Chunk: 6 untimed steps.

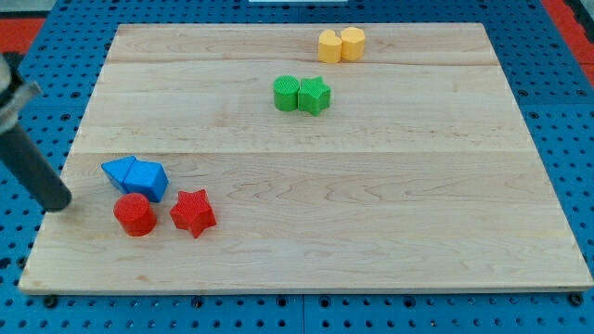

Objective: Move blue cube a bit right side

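The blue cube (148, 180) sits near the board's left edge, touching a second blue block (119, 172) of flatter, wedge-like shape on its left. My tip (61, 203) is at the end of the dark rod coming in from the view's left. It rests at the board's left edge, left of and slightly below the two blue blocks, apart from them. A red cylinder (135, 214) lies just below the blue blocks and a red star (193, 212) is to its right.
A green cylinder-like block (286, 93) and a green star (315, 95) touch each other at the upper middle. Two yellow blocks (341, 44) sit together at the view's top. The wooden board (371, 204) lies on a blue perforated base.
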{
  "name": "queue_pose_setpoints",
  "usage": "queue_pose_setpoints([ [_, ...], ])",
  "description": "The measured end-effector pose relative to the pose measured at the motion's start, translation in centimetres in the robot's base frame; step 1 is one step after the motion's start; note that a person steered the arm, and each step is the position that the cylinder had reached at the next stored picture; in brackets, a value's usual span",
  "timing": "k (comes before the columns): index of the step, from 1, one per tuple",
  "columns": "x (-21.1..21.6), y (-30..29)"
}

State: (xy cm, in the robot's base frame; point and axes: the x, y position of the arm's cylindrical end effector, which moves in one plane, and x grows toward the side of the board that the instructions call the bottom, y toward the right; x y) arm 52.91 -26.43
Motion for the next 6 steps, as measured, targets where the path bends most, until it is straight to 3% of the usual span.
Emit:
queue_pose_setpoints([
  [4,-1.6,8.7],
  [6,-3.5,9.5],
])
